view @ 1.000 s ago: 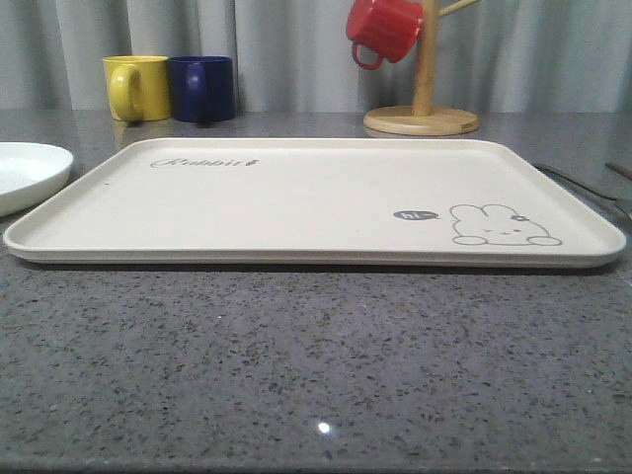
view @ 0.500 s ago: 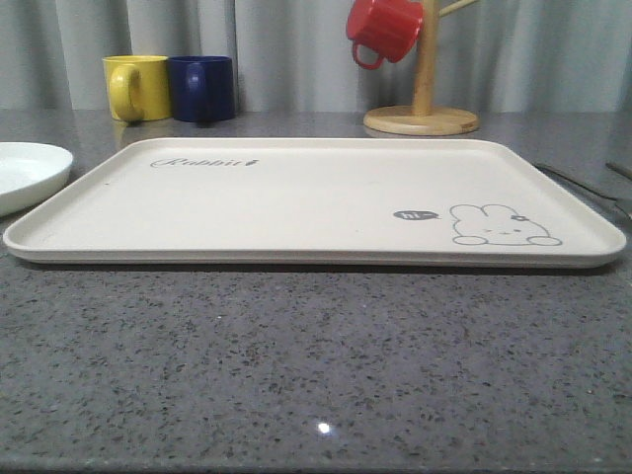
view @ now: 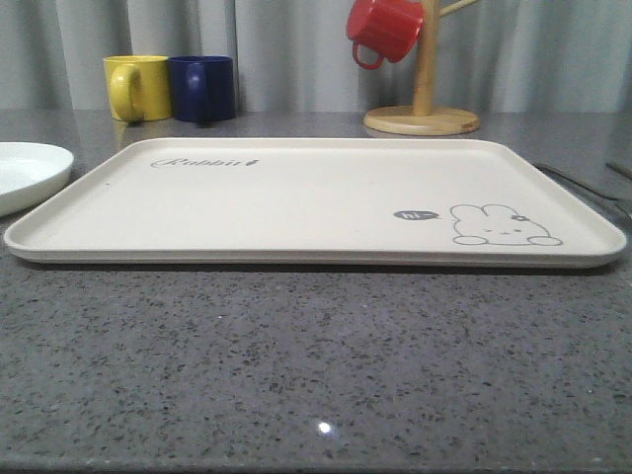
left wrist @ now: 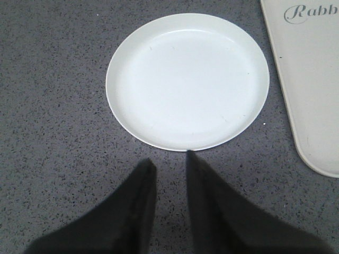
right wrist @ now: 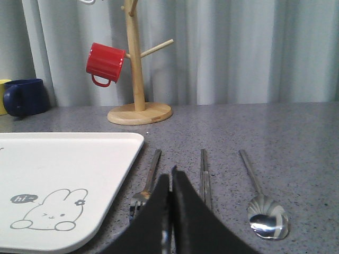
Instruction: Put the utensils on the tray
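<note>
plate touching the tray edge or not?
Apart. The left wrist view shows a strip of grey counter between the plate and the tray along their facing edges.

tray [view: 296, 197]: matt cream plastic | spoon [right wrist: 265, 211]: shiny metal | mug stand [right wrist: 139, 69]: smooth wood | table [view: 316, 365]: speckled stone

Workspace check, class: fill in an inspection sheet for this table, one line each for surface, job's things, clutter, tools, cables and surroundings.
Surface: grey speckled stone table, bare in front of the tray.
Job's things: cream tray carries nothing; white plate lies off it on the robot's left; fork, chopsticks and spoon lie side by side off it on the right.
Clutter: yellow mug and blue mug at the back; red mug hanging on the wooden mug stand.
Tools: left tool slightly open near the plate; right tool closed, holding nothing, above the fork.
Cables: nothing seen.
Surroundings: grey curtain behind.
</note>
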